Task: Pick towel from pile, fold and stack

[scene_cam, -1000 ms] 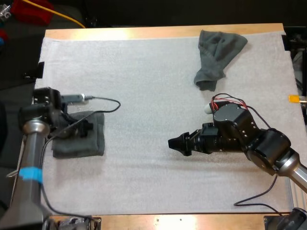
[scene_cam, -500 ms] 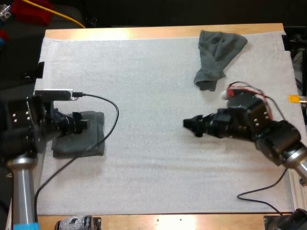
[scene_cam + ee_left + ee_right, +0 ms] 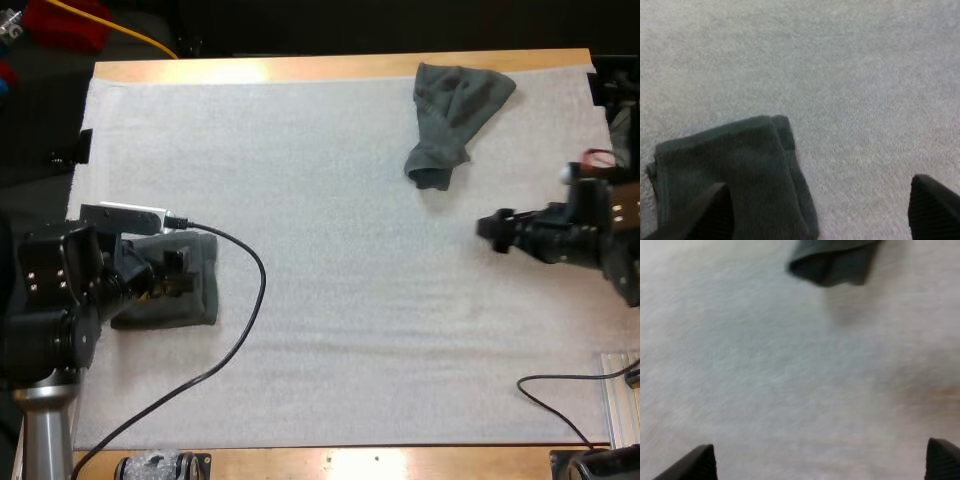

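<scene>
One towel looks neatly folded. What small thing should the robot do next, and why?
Probably the right gripper should move toward the crumpled towel near the far edge of the mat. Its fingers stand apart, holding nothing, and that towel lies unfolded ahead of it. The folded towel rests flat under the open left gripper, so it seems finished.

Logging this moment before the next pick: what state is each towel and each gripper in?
folded towel: folded, flat on the mat, not held
crumpled towel: crumpled, at the mat's far side, not held
left gripper: fingers open, over the folded towel's edge
right gripper: fingers open, empty, over bare mat
</scene>
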